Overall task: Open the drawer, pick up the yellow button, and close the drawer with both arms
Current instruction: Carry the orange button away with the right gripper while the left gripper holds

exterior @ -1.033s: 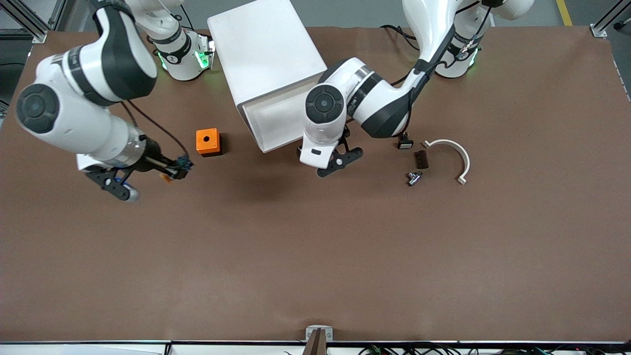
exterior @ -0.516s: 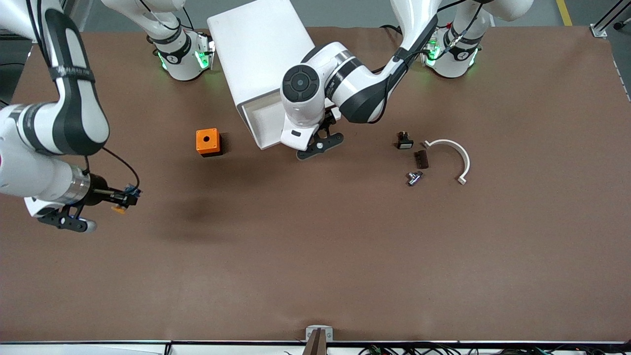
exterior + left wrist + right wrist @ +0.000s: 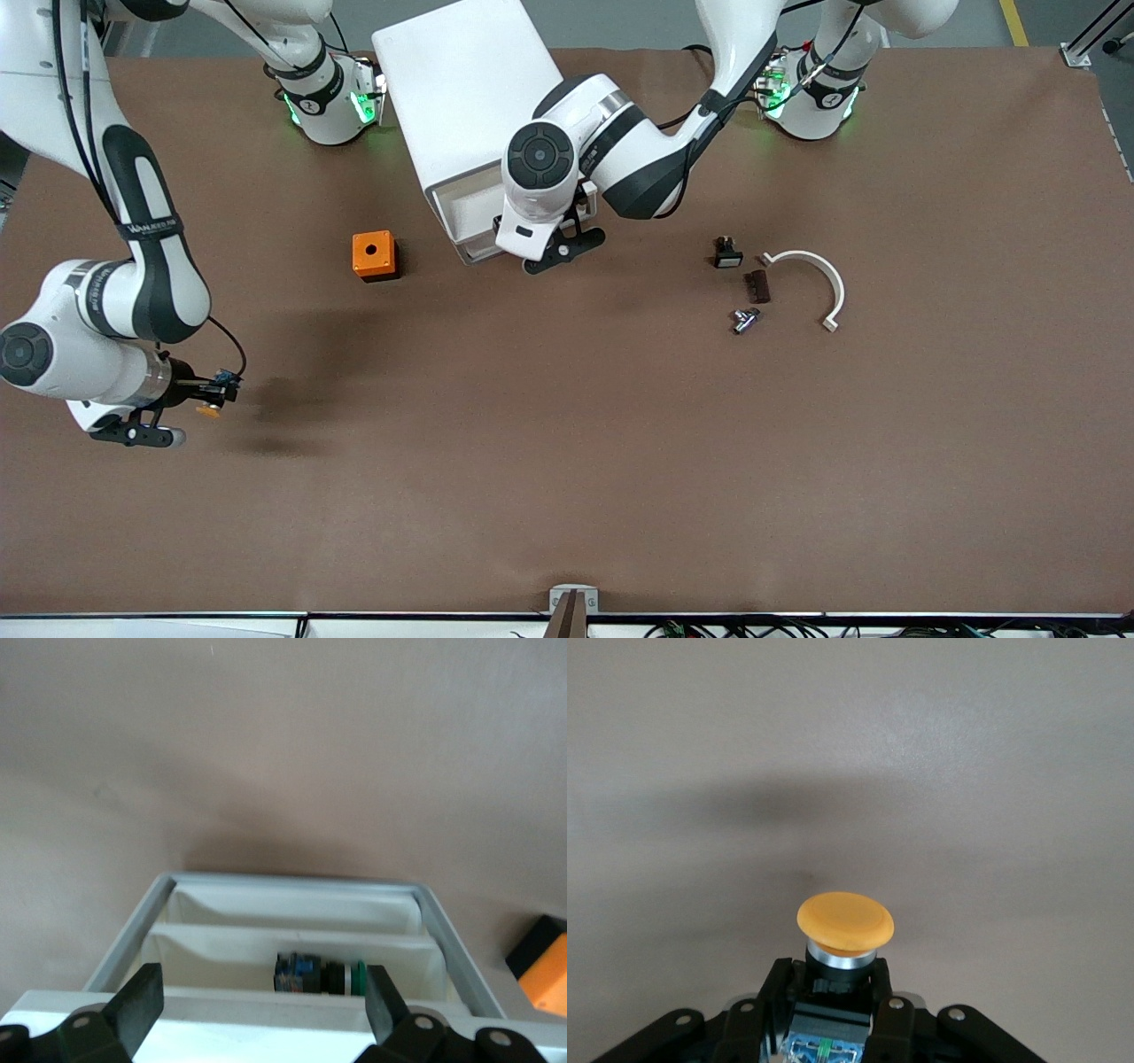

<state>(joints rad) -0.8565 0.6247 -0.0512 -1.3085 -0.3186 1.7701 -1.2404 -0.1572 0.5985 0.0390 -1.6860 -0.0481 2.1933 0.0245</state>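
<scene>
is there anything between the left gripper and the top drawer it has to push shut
Nothing visible. The open left gripper hangs right at the front of the pulled-out topmost white drawer, fingers straddling the white cabinet's edge. The right gripper holds the orange-capped button well away.

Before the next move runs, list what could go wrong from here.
1. The right gripper pinches the button only by its narrow body, over bare table; it may slip and fall.
2. The left gripper, open, straddles the drawer, which is not yet shut; an off-centre push could skew it.
3. Another green-ringed button lies loose inside and may roll.
</scene>
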